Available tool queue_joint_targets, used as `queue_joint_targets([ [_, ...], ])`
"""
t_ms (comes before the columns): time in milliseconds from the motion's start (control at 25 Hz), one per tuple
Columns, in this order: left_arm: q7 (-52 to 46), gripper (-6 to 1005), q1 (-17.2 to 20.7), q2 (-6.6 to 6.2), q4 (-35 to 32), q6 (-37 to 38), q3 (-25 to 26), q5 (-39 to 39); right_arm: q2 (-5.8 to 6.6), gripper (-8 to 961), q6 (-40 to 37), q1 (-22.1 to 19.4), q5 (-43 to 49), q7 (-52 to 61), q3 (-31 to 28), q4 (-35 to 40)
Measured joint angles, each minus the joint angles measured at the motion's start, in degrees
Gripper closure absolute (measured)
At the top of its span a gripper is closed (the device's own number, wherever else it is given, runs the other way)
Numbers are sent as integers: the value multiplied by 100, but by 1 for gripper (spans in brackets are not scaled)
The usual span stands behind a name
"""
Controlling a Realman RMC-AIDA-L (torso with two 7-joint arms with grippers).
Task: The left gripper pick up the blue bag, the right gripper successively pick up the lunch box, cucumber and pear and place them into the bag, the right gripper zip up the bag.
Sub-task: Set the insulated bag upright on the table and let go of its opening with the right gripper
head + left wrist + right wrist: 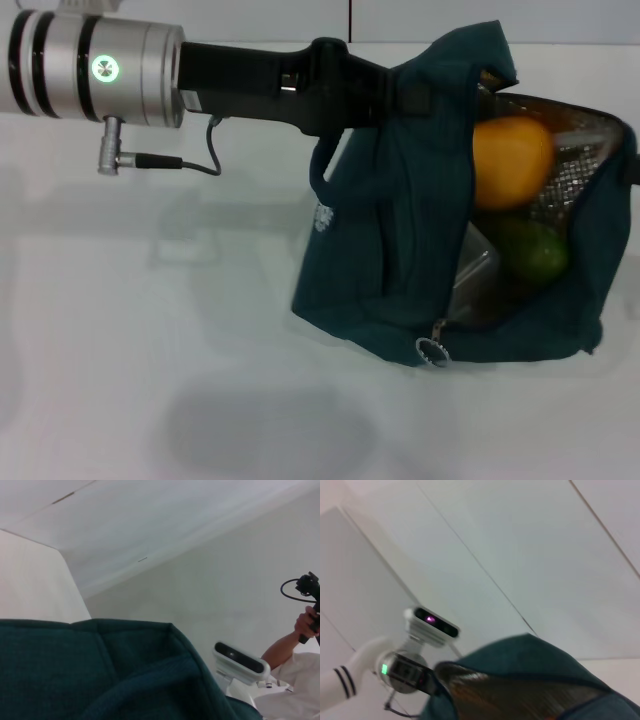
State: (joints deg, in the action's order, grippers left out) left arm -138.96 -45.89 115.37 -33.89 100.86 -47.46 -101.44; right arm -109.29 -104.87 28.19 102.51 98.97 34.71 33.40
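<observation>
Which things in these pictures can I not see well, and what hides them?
- Left gripper: head view, fingers buried in the bag fabric.
- Right gripper: head view, only a dark sliver shows at the right edge.
- Lunch box: head view, only a grey corner shows; bag wall covers the rest.
- Cucumber: head view, one end shows below the pear.

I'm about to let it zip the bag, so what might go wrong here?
The pear sits high at the open mouth of the bag, so it may block the zip or roll out. The zipper pull lies low near the table, awkward to reach. The left gripper holds only the top edge, so the fabric may sag.
</observation>
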Motion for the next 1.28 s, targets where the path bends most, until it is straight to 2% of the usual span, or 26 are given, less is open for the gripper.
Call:
queue_joint_targets([
  [320,115,927,14,-17,161,-83,-16,-79,92,938,-355,55,-185,0,-187,0],
  [600,167,927,76,-15,164,-292,-42,-390,248,938,-656,77,-743,44,-192,0],
  [800,399,926,161,13,164,-356,-48,-531,281,938,-536,151,-812,77,-182,-33],
  [960,649,926,241,64,164,-376,-47,-582,258,938,-441,312,-779,187,-108,-75],
  [1120,860,926,335,119,163,-360,-25,-560,231,938,-178,458,-771,344,243,-81],
  [1280,1000,926,388,135,223,-340,-5,-424,219,937,389,656,-769,453,868,-283],
])
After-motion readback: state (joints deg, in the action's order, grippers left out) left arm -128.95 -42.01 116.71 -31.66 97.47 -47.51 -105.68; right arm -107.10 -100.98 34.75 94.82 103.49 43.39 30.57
